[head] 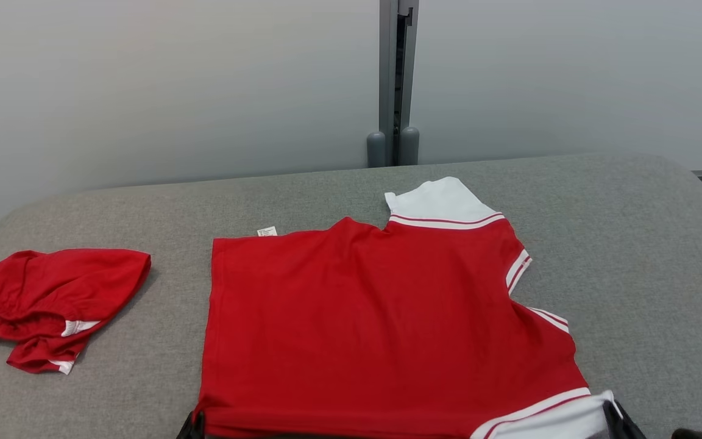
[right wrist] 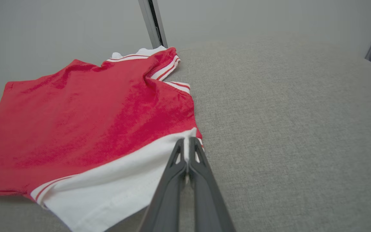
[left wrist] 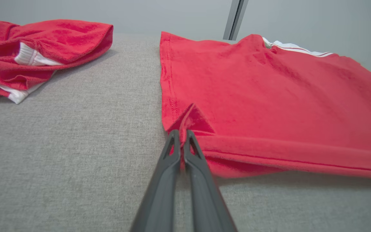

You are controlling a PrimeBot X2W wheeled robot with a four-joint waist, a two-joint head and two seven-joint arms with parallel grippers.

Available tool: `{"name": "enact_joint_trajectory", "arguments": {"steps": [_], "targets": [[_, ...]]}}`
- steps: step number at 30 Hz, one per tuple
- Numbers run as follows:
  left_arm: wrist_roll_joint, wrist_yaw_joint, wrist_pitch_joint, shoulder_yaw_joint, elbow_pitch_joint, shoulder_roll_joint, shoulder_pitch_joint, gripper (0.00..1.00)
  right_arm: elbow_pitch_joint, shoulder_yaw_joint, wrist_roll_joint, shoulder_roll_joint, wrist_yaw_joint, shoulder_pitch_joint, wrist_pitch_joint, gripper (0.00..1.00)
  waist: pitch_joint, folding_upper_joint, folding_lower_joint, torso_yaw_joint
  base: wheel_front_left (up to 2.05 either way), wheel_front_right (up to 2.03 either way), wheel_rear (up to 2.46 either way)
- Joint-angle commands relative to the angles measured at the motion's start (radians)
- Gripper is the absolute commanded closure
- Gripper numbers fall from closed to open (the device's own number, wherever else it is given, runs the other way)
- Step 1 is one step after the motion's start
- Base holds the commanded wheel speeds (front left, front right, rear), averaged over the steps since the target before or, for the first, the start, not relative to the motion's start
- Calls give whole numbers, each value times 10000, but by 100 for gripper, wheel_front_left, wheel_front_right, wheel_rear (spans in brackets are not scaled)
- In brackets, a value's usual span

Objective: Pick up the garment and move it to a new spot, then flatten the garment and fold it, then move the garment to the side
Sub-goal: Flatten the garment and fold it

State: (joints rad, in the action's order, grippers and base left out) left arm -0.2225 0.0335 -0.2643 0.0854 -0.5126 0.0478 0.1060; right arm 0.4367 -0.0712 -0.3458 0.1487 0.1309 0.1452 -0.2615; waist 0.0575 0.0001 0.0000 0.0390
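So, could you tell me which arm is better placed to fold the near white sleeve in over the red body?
Right, probably. The right gripper is shut on the edge of that white sleeve, while the left gripper pinches the red hem corner of the shirt at the opposite end.

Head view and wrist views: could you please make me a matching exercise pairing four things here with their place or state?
1. red shirt
2. bunched red garment
3. left gripper
4. right gripper

A. fingers shut on a white corner
B. lies spread out in the middle
C. fingers shut on a red corner
D. sits at the far left

Pairs: 1-B, 2-D, 3-C, 4-A.
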Motion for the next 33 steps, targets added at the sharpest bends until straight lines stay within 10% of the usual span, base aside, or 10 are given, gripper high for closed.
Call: {"name": "enact_joint_trajectory", "arguments": {"steps": [1,33], "targets": [[84,-13,0,-27,164,53,-209,100,-102,33,-9,27,-3,-274,-50,100,-64,-1,0,-39,0,0,0],[261,-470,0,714,-790,51,-3892,100,2133,-135,780,293,-3,-6113,-50,100,-2307,-1,0,-348,0,0,0]]}}
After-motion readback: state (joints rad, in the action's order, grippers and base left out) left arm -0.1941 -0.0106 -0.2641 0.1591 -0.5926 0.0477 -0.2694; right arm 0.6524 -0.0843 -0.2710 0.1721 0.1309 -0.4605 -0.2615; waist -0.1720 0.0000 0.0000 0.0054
